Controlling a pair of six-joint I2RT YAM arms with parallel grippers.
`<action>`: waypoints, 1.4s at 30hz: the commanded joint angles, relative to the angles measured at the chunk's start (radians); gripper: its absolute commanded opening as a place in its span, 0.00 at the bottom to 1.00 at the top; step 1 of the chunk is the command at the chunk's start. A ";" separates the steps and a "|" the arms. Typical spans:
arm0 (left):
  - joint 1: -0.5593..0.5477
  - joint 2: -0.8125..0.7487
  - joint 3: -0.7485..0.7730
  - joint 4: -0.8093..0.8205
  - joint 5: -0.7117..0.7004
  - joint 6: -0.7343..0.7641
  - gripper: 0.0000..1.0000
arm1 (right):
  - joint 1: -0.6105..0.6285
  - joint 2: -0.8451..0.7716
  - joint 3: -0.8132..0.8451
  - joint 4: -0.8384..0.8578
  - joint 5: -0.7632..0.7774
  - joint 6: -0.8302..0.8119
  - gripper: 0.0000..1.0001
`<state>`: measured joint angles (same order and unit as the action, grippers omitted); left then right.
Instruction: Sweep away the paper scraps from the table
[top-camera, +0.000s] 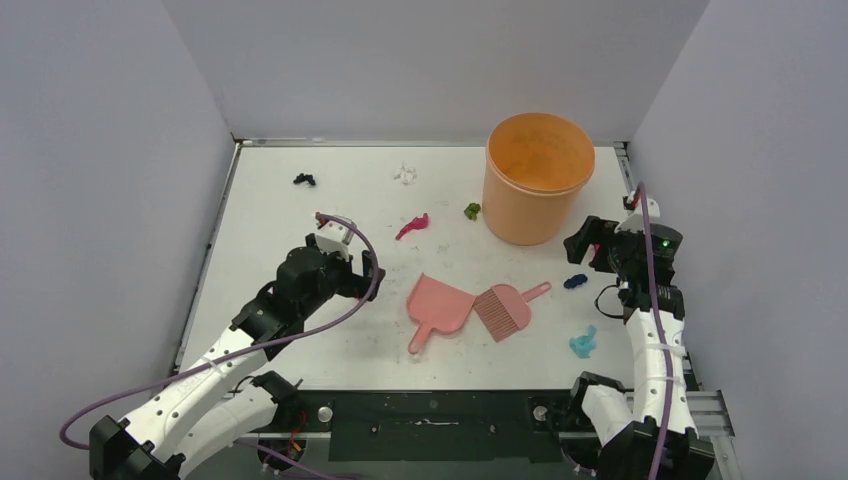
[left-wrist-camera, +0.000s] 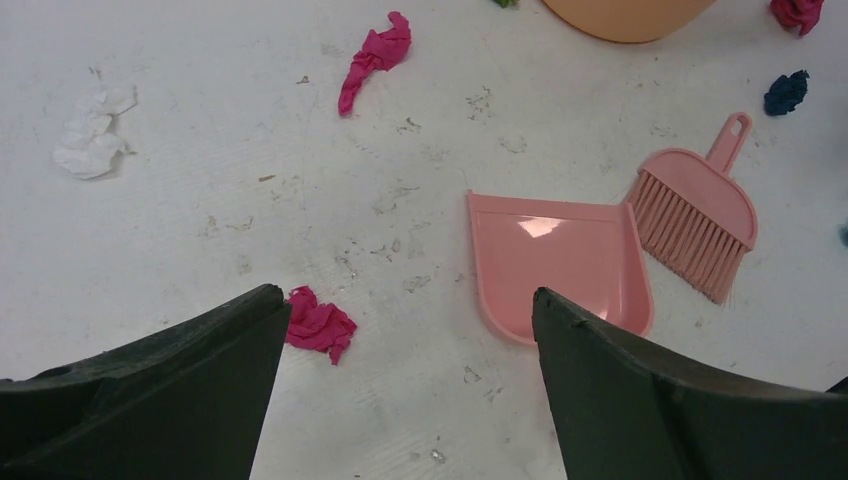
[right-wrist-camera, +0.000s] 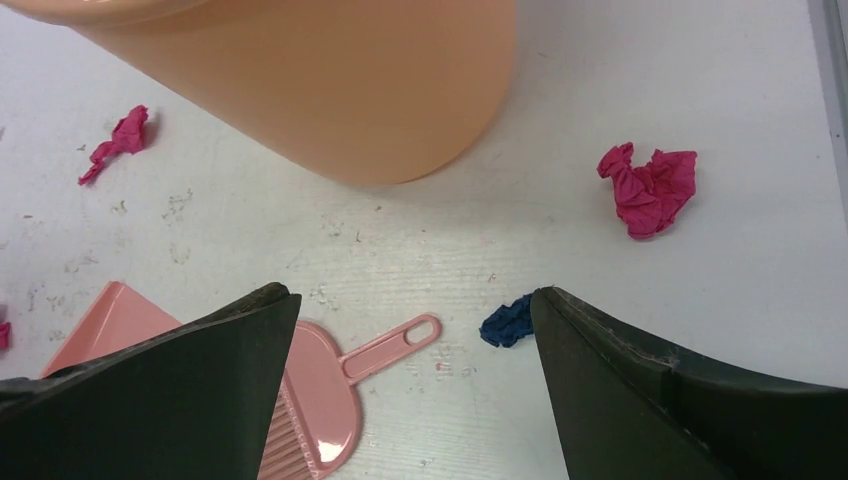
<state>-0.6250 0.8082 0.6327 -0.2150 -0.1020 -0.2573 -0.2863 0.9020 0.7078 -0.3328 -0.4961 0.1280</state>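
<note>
Both gaped empty: a magenta scrap (left-wrist-camera: 318, 326) lay just beside one finger (left-wrist-camera: 200, 390) of the left gripper (left-wrist-camera: 405, 292), a blue scrap (right-wrist-camera: 507, 322) just beside one of the right gripper (right-wrist-camera: 412, 291).

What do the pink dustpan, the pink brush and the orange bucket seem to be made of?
The dustpan looks like smooth, glossy pink plastic: a bright reflection sits on its pan. The brush seems to be the same pink plastic, with fine bristles that are probably synthetic. The orange bucket appears to be plastic with a duller, matte wall, though this is less certain.
</note>
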 joint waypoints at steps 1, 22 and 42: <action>-0.002 -0.005 0.005 0.069 0.054 0.023 0.89 | 0.004 -0.060 -0.002 0.067 -0.098 -0.025 0.90; -0.054 0.179 0.111 0.065 0.085 -0.123 0.54 | 0.027 -0.040 -0.037 -0.029 -0.352 -0.439 0.96; -0.425 0.853 0.604 0.071 -0.112 -0.197 0.52 | 0.027 -0.079 -0.041 0.027 -0.156 -0.348 0.93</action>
<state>-1.0367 1.5604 1.1122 -0.1707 -0.1997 -0.4637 -0.2600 0.8196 0.6495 -0.3969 -0.7364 -0.2832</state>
